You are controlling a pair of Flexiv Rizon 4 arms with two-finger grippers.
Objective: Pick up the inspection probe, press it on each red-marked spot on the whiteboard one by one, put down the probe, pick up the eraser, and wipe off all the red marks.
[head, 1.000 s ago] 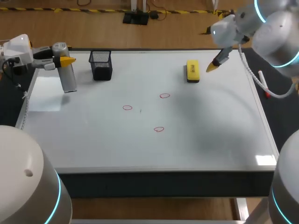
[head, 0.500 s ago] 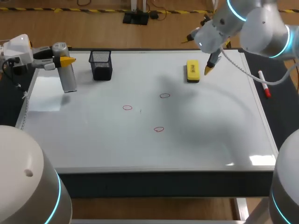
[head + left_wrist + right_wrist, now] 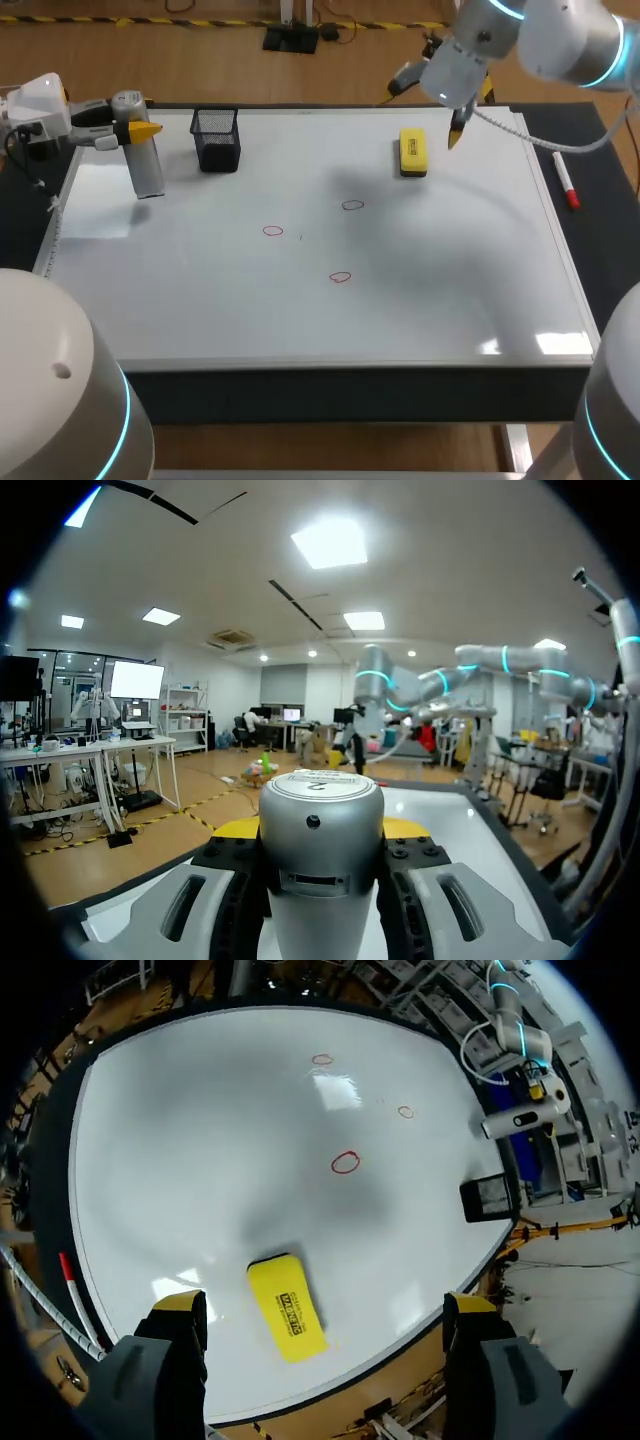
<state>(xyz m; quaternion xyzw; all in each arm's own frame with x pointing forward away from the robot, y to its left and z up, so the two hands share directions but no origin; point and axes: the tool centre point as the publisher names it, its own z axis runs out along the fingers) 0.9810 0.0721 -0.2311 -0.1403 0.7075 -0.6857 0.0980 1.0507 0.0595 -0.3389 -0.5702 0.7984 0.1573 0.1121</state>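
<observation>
Whiteboard point(image 3: 300, 330) with eraser point(image 3: 412, 152), basket point(image 3: 216, 140), red marks point(image 3: 341, 277)

You're in a robotics lab: your left arm point(image 3: 40, 108) and right arm point(image 3: 560, 35), joints ringed in cyan light, come in at the frame's upper corners over a whiteboard surface point(image 3: 450, 290) bearing red marks point(image 3: 341, 277), an eraser point(image 3: 412, 152) and a mesh pen holder point(image 3: 217, 140).

Whiteboard point(image 3: 300, 330) is plain glossy white with a thin grey frame. The three little marks point(image 3: 351, 205) near its middle are thin red outlines, not filled in. Eraser point(image 3: 412, 150) by the far edge is bright yellow with a dark underside and a bit of black print. Mesh cup point(image 3: 216, 140) toward the far left corner is black, probe point(image 3: 146, 168) is silver-grey. Marker point(image 3: 563, 180) just off the right edge is white with a red end. Left gripper point(image 3: 320, 830) and right gripper point(image 3: 325, 1305) both have yellow tips on grey fingers
</observation>
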